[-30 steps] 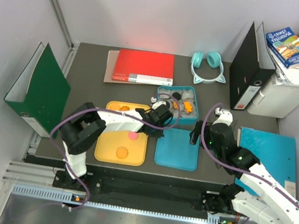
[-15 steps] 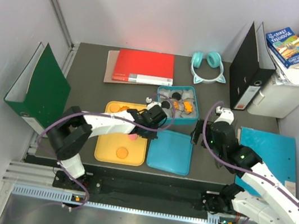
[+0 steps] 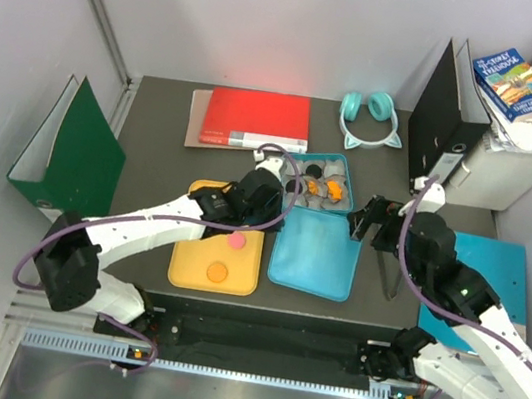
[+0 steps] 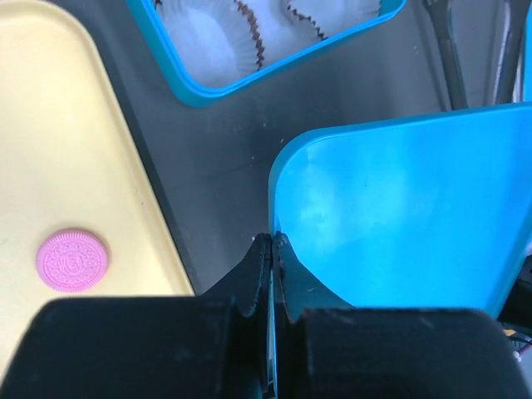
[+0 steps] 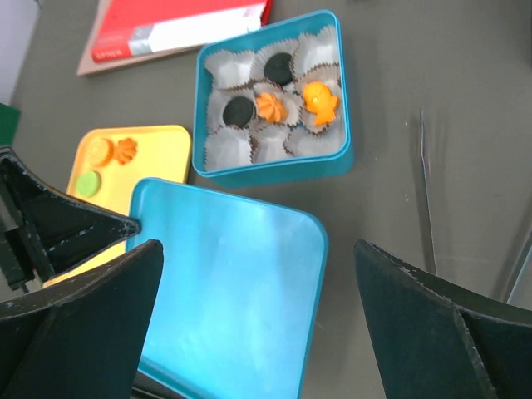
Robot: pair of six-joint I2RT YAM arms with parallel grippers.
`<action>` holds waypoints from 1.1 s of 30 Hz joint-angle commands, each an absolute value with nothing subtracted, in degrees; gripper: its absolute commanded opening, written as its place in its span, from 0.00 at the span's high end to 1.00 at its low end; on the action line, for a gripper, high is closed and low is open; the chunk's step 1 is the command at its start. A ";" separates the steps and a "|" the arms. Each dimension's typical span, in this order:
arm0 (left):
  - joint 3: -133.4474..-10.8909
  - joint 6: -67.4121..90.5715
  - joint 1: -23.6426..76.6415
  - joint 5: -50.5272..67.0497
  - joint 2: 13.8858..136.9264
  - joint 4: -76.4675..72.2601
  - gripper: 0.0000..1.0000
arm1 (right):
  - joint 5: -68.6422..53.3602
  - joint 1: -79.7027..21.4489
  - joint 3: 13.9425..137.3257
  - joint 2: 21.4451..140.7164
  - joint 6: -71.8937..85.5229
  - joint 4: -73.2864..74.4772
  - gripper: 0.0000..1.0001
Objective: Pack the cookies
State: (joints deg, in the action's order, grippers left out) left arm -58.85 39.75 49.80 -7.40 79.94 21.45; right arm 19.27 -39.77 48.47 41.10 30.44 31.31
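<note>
My left gripper (image 3: 272, 208) (image 4: 273, 239) is shut on the left edge of the blue lid (image 3: 315, 255) (image 4: 399, 208) and holds it tilted up off the table. Its tip also shows in the right wrist view (image 5: 129, 226). The blue box (image 3: 319, 155) (image 5: 274, 171) lies just beyond, lined with paper cups, and holds two black cookies (image 5: 279, 68) and two orange cookies (image 5: 319, 97). On the yellow tray (image 3: 190, 271) (image 4: 58, 150) lie a pink cookie (image 3: 236, 240) (image 4: 72, 260), an orange one (image 3: 218, 272), and tan, orange and green ones (image 5: 88, 180). My right gripper (image 3: 369, 219) (image 5: 258, 245) is open above the lid's right side.
A red book (image 3: 258, 119) and teal headphones (image 3: 370, 115) lie at the back. A black binder (image 3: 438, 126) and a white box of books (image 3: 519, 138) stand back right, a green binder (image 3: 71, 153) at the left, and a blue folder (image 3: 483, 269) at the right.
The lid, flat on the table a second ago, is now lifted and tilted toward the box by my left gripper. My right gripper has risen.
</note>
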 commanded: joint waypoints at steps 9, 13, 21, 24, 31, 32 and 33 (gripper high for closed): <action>-64.07 38.49 38.87 2.89 78.49 13.98 1.00 | 18.02 -40.34 45.01 32.00 29.18 27.60 0.02; -63.99 39.29 34.81 10.88 78.22 10.64 1.00 | 14.51 -40.34 42.72 30.68 28.74 23.48 0.01; -63.28 40.43 31.90 18.01 76.91 5.36 1.00 | 10.64 -40.25 42.80 36.65 28.30 16.00 0.01; -63.28 40.43 31.82 18.98 76.73 5.27 1.00 | 9.32 -40.17 43.07 38.93 28.04 12.67 0.02; -61.44 41.57 31.73 21.01 74.89 2.64 1.00 | 7.39 -38.59 44.82 46.14 27.68 10.03 0.03; -61.35 41.49 31.73 21.01 74.80 2.90 1.00 | 7.21 -38.32 45.00 46.93 27.77 9.93 0.05; -61.26 41.48 31.73 21.18 74.88 2.90 1.00 | 7.03 -38.23 45.17 47.11 27.95 9.76 0.07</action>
